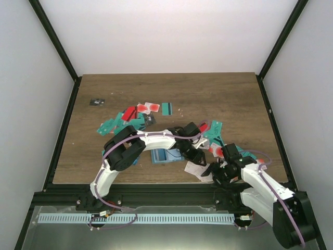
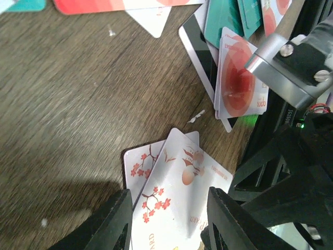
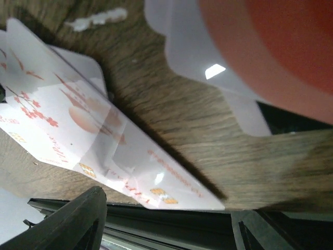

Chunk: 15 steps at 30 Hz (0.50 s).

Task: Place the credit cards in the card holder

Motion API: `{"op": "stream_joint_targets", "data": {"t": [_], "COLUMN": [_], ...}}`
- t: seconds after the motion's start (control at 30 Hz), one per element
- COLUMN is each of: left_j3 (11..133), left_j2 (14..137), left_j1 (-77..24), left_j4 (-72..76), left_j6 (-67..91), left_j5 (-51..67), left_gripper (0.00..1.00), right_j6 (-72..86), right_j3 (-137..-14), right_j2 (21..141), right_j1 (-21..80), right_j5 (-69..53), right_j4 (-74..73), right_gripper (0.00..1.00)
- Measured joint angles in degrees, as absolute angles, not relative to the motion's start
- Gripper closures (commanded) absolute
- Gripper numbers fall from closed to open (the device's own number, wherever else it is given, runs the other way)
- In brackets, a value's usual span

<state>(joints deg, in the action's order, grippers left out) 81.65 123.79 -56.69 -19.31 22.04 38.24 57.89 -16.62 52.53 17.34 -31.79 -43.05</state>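
Several credit cards point(image 1: 136, 115) lie scattered across the middle of the wooden table. Two white cards with red blossoms point(image 1: 198, 169) overlap at the near edge. My left gripper point(image 1: 193, 156) is open just above them; in the left wrist view the top blossom card point(image 2: 179, 190) lies between the spread fingers point(image 2: 112, 221). My right gripper point(image 1: 216, 170) is open close beside them on the right; its view shows the same card point(image 3: 78, 122) by the table edge. A white card with a red circle point(image 2: 238, 78) lies nearby. The teal-blue card holder point(image 1: 165, 155) lies partly hidden under the left arm.
A small black card point(image 1: 97, 101) lies alone at the far left. More teal and red-circle cards point(image 1: 213, 130) lie right of the left arm. The black frame rail point(image 1: 156, 194) runs right along the near table edge. The two grippers are very close together.
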Motion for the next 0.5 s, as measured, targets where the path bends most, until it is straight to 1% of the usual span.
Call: {"op": "stream_joint_targets", "data": {"t": [0.2, 0.3, 0.43, 0.5], "left_j3": [83.6, 83.6, 83.6, 83.6], "left_j2": [125.1, 125.3, 125.4, 125.4], "left_j1": [-57.1, -57.5, -58.1, -58.1], "left_j4": [-20.4, -20.4, -20.3, -20.2], "left_j6": [20.3, 19.9, 19.4, 19.4], "left_j5": [39.3, 40.0, 40.3, 40.3], "left_gripper": [0.58, 0.58, 0.58, 0.58], "right_j6": [60.8, 61.6, 61.6, 61.2], "right_j3": [-15.6, -15.3, -15.1, -15.1], "right_j2": [51.4, 51.2, 51.4, 51.5], "right_j1": [17.4, 17.5, 17.5, 17.5], "right_j5": [-31.0, -30.7, -30.5, -30.7], "right_j4": [-42.3, -42.2, -42.6, -42.9], "right_gripper": [0.41, 0.47, 0.59, 0.62]}}
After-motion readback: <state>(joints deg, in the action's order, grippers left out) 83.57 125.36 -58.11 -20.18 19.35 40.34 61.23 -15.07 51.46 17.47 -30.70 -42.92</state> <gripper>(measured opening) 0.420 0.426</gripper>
